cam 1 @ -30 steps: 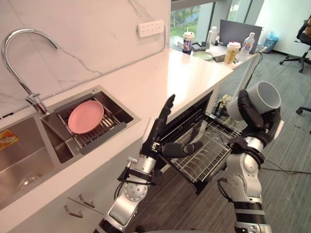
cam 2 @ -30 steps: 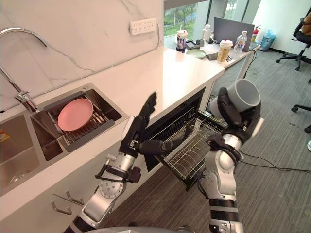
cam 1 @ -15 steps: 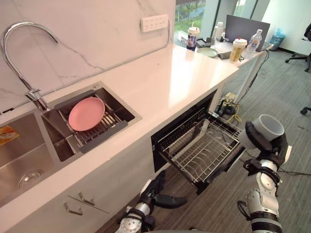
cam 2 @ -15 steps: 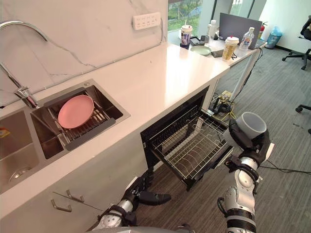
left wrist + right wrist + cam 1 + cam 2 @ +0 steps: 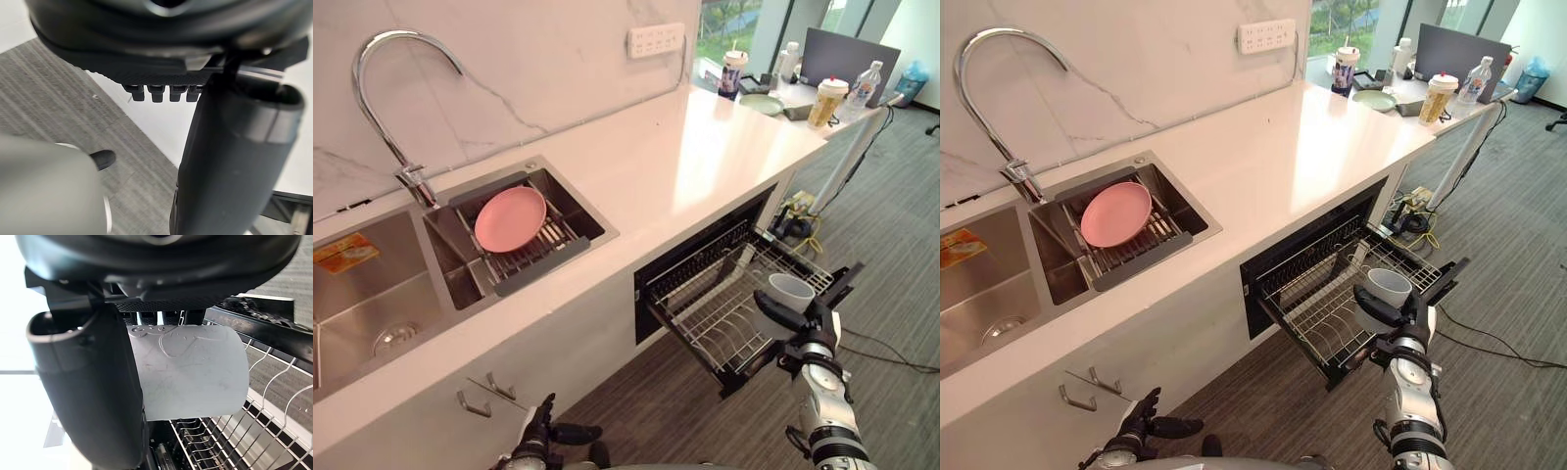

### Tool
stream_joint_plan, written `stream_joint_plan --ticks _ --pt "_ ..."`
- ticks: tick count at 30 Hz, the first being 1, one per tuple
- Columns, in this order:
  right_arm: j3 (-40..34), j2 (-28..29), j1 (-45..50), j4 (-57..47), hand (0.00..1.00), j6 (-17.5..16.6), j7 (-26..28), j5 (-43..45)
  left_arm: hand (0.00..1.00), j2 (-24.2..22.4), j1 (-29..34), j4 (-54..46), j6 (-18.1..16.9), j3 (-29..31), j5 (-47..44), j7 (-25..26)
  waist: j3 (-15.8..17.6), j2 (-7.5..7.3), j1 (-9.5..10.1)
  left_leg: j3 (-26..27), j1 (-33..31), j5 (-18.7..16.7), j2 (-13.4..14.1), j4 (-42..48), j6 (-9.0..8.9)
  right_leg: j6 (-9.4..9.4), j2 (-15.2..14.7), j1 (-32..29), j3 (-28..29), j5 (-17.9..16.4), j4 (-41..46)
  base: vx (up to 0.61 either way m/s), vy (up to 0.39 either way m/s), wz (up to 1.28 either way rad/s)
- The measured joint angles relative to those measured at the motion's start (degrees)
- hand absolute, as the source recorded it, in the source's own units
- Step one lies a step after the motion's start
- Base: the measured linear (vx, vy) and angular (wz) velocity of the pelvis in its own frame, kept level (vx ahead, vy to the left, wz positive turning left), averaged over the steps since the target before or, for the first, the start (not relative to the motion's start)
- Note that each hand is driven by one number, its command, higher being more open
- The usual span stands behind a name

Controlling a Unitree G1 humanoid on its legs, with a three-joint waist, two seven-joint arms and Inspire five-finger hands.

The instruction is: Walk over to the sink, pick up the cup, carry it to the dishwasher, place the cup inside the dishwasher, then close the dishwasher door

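Fingers (image 5: 146, 317) of the right hand (image 5: 809, 325) clasp the cup (image 5: 791, 290).

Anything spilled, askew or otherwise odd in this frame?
Nothing stands out. The right hand holds the cup upright over the pulled-out dishwasher rack. The pink plate rests on the grate in the sink, and no spill shows. The left hand hangs low, open.
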Motion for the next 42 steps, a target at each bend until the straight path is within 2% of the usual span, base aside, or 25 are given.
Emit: stream_joint_plan --ticks 7,10,12,17,19,24,32,35,41,42 --pt "0.6 -1.7 -2.8 3.6 0.00 0.0 2.0 -4.5 1.00 1.2 -0.1 3.3 0.5 4.3 -1.3 -1.2 1.5 0.47 0.31 -0.6 0.0 0.1 -0.5 0.0 0.14 0.20 -0.2 0.2 -0.6 -0.6 0.3 0.04 0.009 0.04" --pt "0.6 -3.3 -3.8 5.0 0.00 0.5 2.4 -6.6 1.00 0.7 0.6 5.3 0.9 5.7 -3.6 -1.4 3.2 0.95 0.89 -1.6 -0.1 0.1 -0.8 0.0 0.16 0.29 -0.5 0.1 -1.6 -1.2 1.2 0.01 0.008 0.17" --pt "0.7 -4.7 -5.5 6.5 0.00 0.8 2.7 -6.9 1.00 0.6 0.4 4.4 0.8 5.7 -4.6 -1.6 4.3 1.62 1.38 -2.2 -0.9 0.2 -0.8 0.0 0.21 0.25 -0.6 -0.4 -2.2 -1.2 1.4 -0.03 0.017 0.21" --pt "1.6 -9.1 -12.2 8.7 0.00 1.9 4.5 -8.8 1.00 -0.7 -1.0 3.4 0.4 6.2 -6.2 -2.8 8.5 4.64 1.33 -3.6 -4.2 1.6 -0.9 0.3 0.71 0.10 -0.7 -2.9 -3.4 -0.9 2.2 -0.02 0.015 0.16" --pt "1.7 -11.0 -15.8 9.4 0.00 2.8 4.8 -8.9 1.00 -0.9 -2.2 2.7 0.1 6.7 -7.4 -3.5 11.6 5.70 1.34 -4.3 -5.8 2.4 -0.8 0.4 0.82 -0.07 -0.6 -4.3 -4.0 -0.8 2.7 -0.01 0.000 0.16" --pt "2.1 -15.4 -22.4 13.3 0.00 3.8 4.0 -8.8 1.00 -0.9 -4.2 2.0 -0.9 8.0 -10.9 -3.7 17.1 7.20 1.58 -6.0 -9.3 3.5 -0.7 0.5 0.83 -0.28 -0.6 -7.2 -5.3 -0.7 3.8 -0.01 -0.012 0.18" --pt "6.9 -18.0 -27.6 16.9 0.00 5.5 2.6 -7.7 1.00 -1.0 -5.9 2.1 -2.6 7.7 -12.9 -3.8 19.2 9.44 3.17 -7.5 -14.2 4.9 -0.9 0.6 0.83 -1.09 -0.8 -12.7 -5.5 -1.7 6.9 -0.01 -0.006 0.10" --pt "8.5 -17.8 -28.2 17.5 0.00 5.5 2.4 -5.3 1.00 -1.3 -7.7 3.8 -3.2 7.6 -13.0 -2.6 19.9 10.41 4.37 -7.9 -15.3 5.4 -0.7 0.6 0.83 -1.54 -1.0 -14.4 -5.6 -2.7 9.0 -0.04 -0.026 0.06" --pt "9.8 -14.5 -29.1 17.4 0.00 6.0 1.6 -5.1 1.00 -1.4 -9.1 5.1 -3.1 6.5 -13.1 -0.8 20.2 10.54 4.77 -8.9 -16.0 5.7 -0.6 0.6 0.68 -1.82 -0.9 -15.0 -6.2 -3.4 10.1 -0.01 -0.030 0.09" --pt "10.2 -14.5 -29.3 17.5 1.00 6.2 1.6 -5.0 1.00 -1.4 -9.2 5.4 -3.1 6.5 -13.1 -0.7 20.2 10.50 4.80 -8.9 -16.0 5.7 -0.5 0.6 0.67 -1.79 -0.9 -15.0 -6.2 -3.4 10.2 0.00 0.000 0.00"
